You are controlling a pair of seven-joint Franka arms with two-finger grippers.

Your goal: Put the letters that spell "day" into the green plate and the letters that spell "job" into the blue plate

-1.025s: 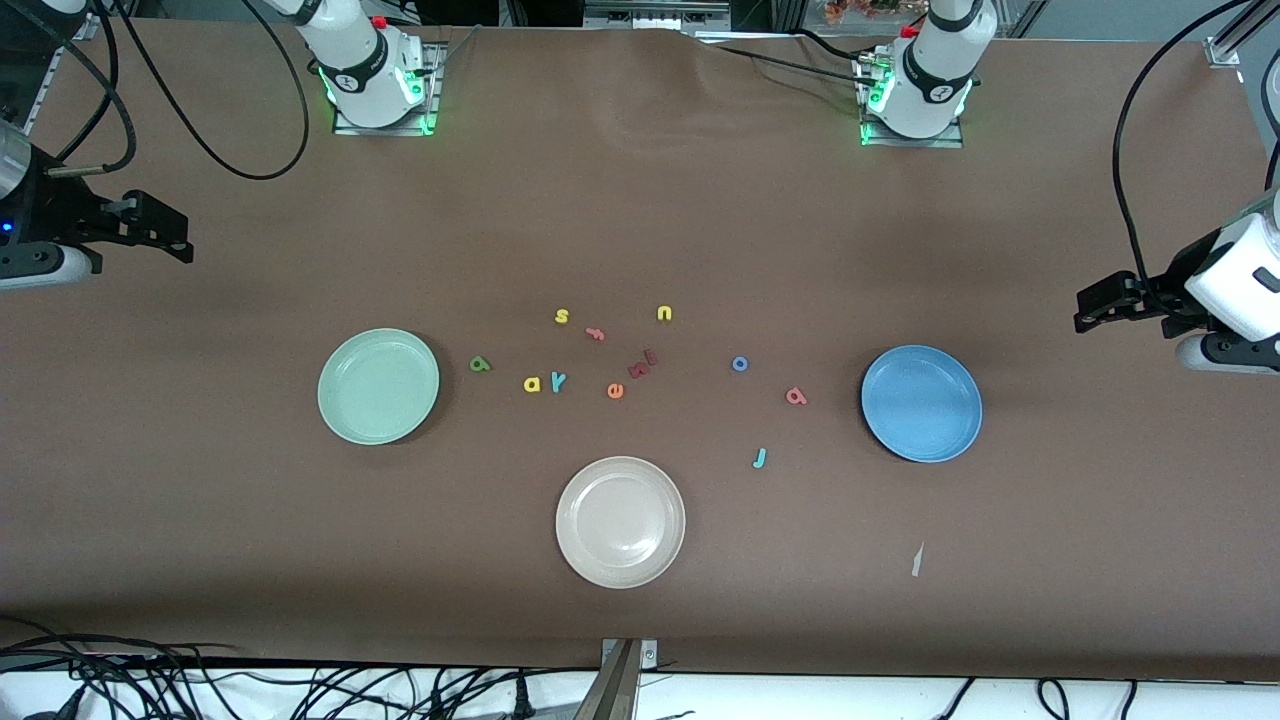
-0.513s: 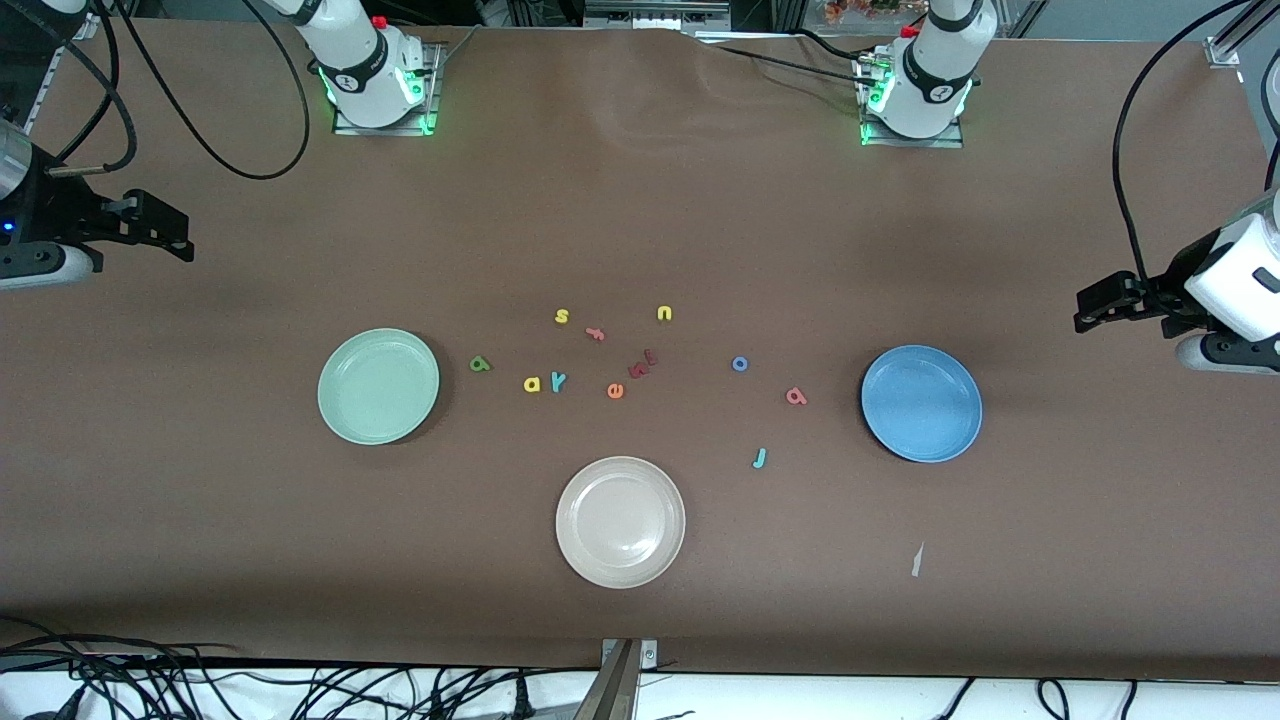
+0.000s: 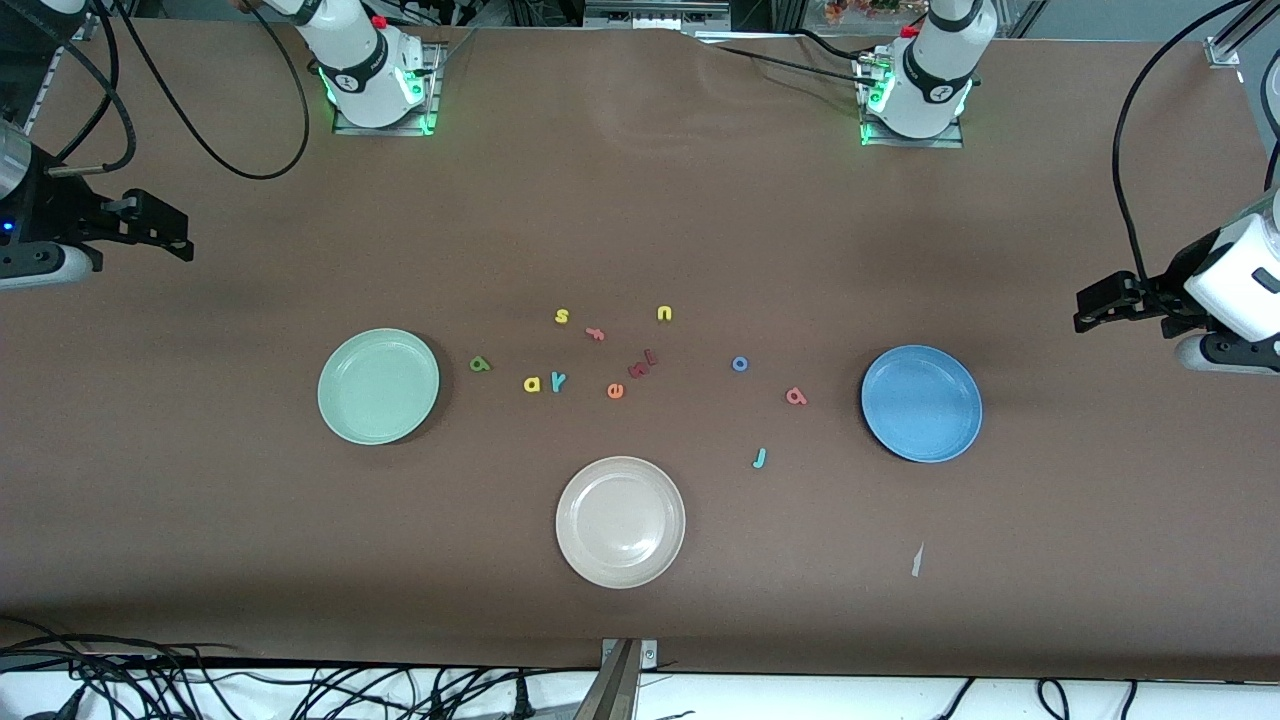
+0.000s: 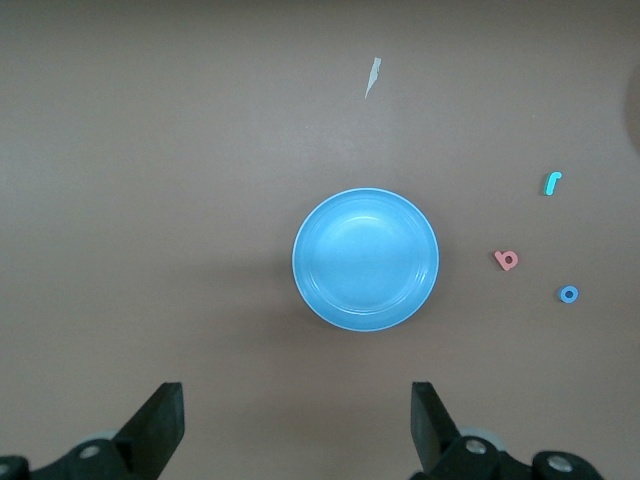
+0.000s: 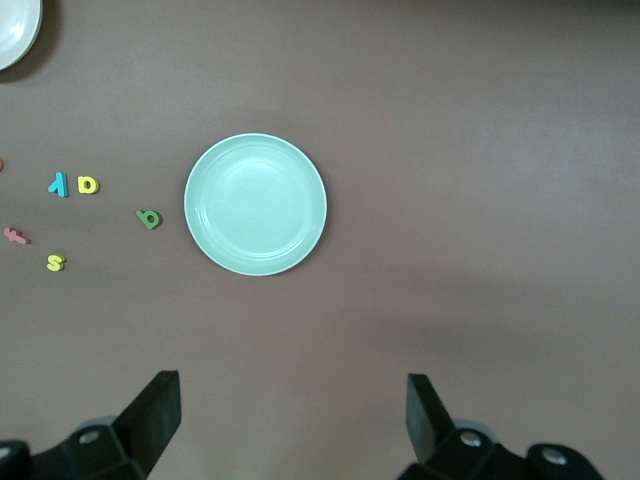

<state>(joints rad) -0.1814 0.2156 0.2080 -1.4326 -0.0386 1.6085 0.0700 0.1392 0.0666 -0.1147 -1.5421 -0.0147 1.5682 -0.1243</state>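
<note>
Letters for "day", the green d, yellow a and teal y, lay on the table beside the green plate. We saw the blue o, pink b and teal j near the blue plate, apparently none touching. Both arms waited: our left pincer hung open near the blue plate, our right pincer open near the green one.

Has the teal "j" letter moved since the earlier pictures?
No. The teal "j" lies in the same spot, between the cream-white plate and the blue plate.
</note>
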